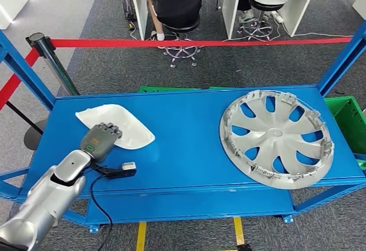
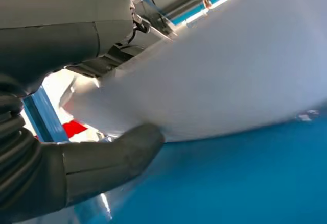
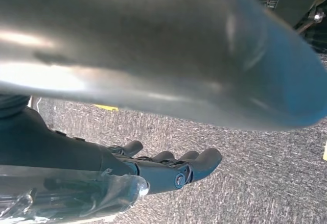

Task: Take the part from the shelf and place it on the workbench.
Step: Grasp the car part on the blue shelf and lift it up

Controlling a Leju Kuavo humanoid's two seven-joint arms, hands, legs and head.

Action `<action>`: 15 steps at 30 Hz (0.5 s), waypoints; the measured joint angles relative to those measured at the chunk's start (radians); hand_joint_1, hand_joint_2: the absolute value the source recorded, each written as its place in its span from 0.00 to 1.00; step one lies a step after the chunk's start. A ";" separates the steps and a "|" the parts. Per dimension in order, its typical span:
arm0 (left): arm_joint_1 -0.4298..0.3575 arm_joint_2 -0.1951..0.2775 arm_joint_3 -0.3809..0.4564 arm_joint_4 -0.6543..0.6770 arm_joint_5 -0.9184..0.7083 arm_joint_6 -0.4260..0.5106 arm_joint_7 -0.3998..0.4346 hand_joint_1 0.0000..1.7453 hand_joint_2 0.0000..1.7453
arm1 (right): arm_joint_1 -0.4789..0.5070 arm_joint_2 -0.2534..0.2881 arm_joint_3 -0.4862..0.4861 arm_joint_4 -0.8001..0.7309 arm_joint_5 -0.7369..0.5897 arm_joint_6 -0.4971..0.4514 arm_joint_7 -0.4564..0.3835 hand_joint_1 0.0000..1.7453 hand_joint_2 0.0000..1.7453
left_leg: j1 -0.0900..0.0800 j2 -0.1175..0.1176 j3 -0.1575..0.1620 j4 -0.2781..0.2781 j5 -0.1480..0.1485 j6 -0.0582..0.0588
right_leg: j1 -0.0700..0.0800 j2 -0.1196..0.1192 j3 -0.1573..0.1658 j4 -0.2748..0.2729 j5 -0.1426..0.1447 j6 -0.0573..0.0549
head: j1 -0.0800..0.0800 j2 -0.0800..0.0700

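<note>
A white curved plastic part [image 1: 122, 122] lies at the left of the blue shelf top [image 1: 185, 131]. My left hand [image 1: 102, 139] is at its near edge, fingers laid over the rim. In the left wrist view the thick thumb [image 2: 119, 155] presses under the white part's [image 2: 231, 71] edge while the fingers [image 2: 57, 40] lie over it, so the hand grips it. The part still rests on the shelf. My right hand [image 3: 169, 170] hangs over grey carpet, fingers apart and holding nothing.
A large silver hubcap [image 1: 276, 138] takes up the shelf's right half. A green crate [image 1: 347, 119] stands beyond the right end. Red barrier tape [image 1: 203, 43] and a post [image 1: 51, 59] run behind the shelf. People sit at desks farther back.
</note>
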 joint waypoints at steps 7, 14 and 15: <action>0.000 -0.019 -0.004 0.009 0.040 0.014 -0.024 1.00 1.00 | 0.000 0.000 0.000 0.000 -0.007 -0.006 -0.001 0.00 0.00 | 0.000 0.000 0.000 0.000 -0.001 0.001 | 0.000 0.000 0.000 0.000 0.000 0.000 | 0.000 0.000; 0.007 -0.043 0.000 0.008 0.133 0.026 -0.080 1.00 1.00 | 0.001 0.000 -0.001 0.000 -0.008 -0.014 -0.005 0.00 0.00 | 0.000 0.000 0.000 0.000 -0.001 0.001 | 0.000 0.000 0.000 0.000 0.000 0.000 | 0.000 0.000; 0.011 -0.047 0.007 0.004 0.194 0.018 -0.124 1.00 1.00 | 0.001 0.000 -0.001 0.000 -0.008 -0.014 -0.007 0.00 0.00 | 0.000 0.000 0.000 0.000 -0.001 0.001 | 0.000 0.000 0.000 0.000 0.000 0.000 | 0.000 0.000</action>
